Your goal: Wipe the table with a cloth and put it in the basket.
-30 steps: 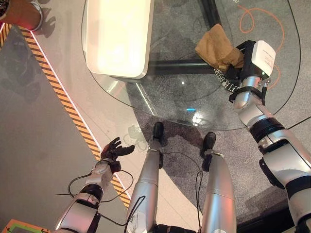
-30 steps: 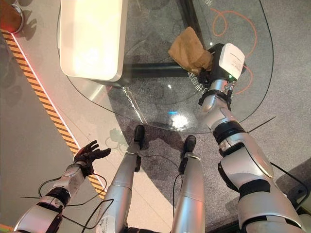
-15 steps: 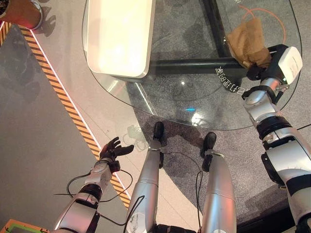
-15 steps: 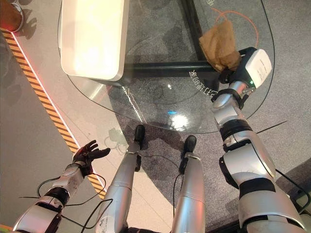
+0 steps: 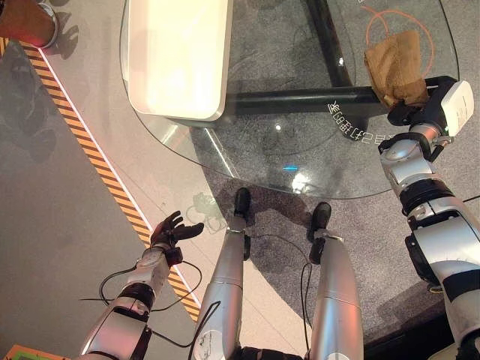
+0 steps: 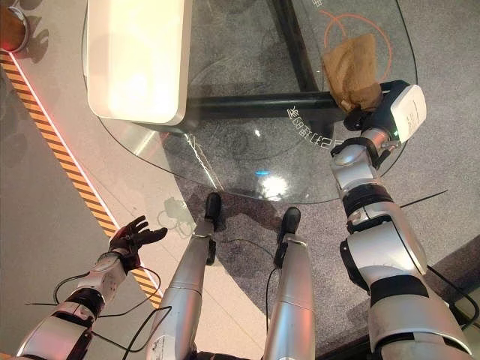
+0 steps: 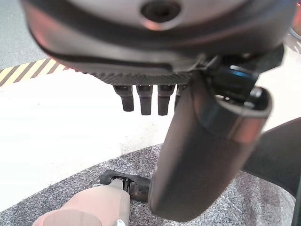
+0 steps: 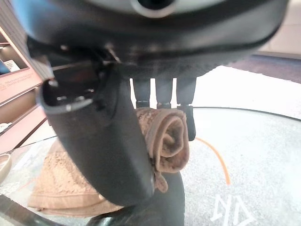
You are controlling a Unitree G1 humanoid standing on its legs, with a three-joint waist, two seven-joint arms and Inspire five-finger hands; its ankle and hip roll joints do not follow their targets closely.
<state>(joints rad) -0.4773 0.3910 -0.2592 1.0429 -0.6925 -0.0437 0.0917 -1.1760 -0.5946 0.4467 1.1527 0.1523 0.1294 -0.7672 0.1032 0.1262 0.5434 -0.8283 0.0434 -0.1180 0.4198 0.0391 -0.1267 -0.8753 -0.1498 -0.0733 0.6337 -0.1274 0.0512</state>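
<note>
Cloth (image 5: 393, 66): bunched under right hand (image 5: 412, 110), trailing ahead, grasped for wiping the glass desk (image 5: 300, 161).
Left hand (image 5: 169, 232): relaxed, off-desk, idle.

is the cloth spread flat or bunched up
Partly both: the cloth lies flat on the glass table, its near end bunched in the right hand.

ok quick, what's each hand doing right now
Left hand: open, holding nothing, low beside the table.
Right hand: shut on the brown cloth, which lies on the glass table.
</note>
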